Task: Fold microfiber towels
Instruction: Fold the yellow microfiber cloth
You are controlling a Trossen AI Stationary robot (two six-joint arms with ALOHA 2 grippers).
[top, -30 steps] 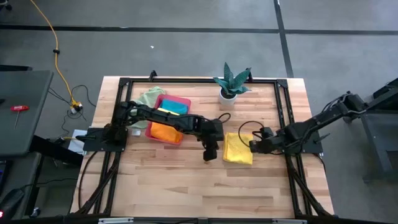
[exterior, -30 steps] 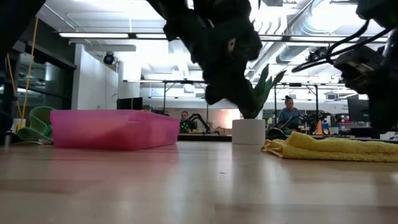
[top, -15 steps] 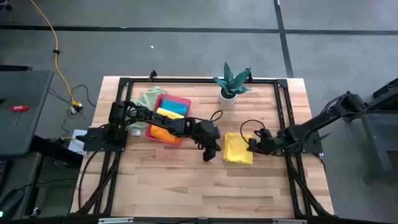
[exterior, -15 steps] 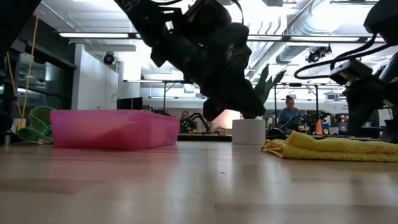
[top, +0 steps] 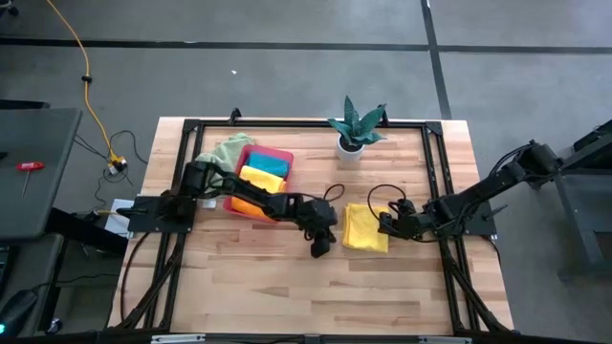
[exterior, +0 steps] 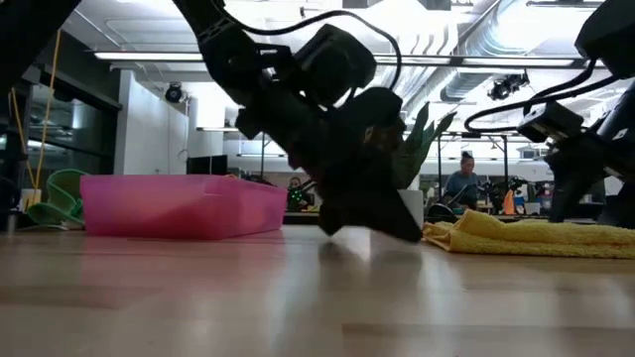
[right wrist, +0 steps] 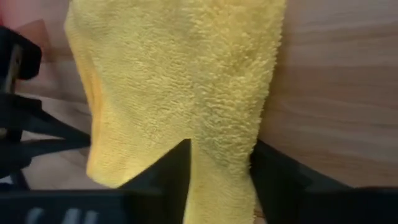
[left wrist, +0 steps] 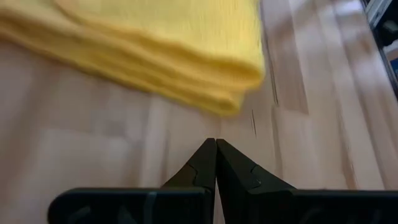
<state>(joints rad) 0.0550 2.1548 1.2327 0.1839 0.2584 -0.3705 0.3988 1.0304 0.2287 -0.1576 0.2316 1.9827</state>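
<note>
From my station I noted the folded yellow towel lying flat on the table right of centre, between the two grippers; its longer side ran away from the front edge, toward the potted plant. The right gripper was the nearer, at the towel's right edge; in its wrist view its fingers stood apart with the terry cloth between and under them, so I judged them straddling the edge rather than clamped, though I could not confirm contact. The left gripper sat low at the table just beside the towel's left front corner, apart from it; its fingers were pressed together with nothing between them, tips aimed at the folded edge.

The remaining towels were in or by the pink tray at the left rear: a yellow one, an orange one and a teal one inside; the pale green one draped beside the tray's far corner.

Not established: how many layers the fold held; whether the right fingers bore on the cloth; the tray's contents in the low view, where the wall hid them; the left arm also masked much of that view.
</note>
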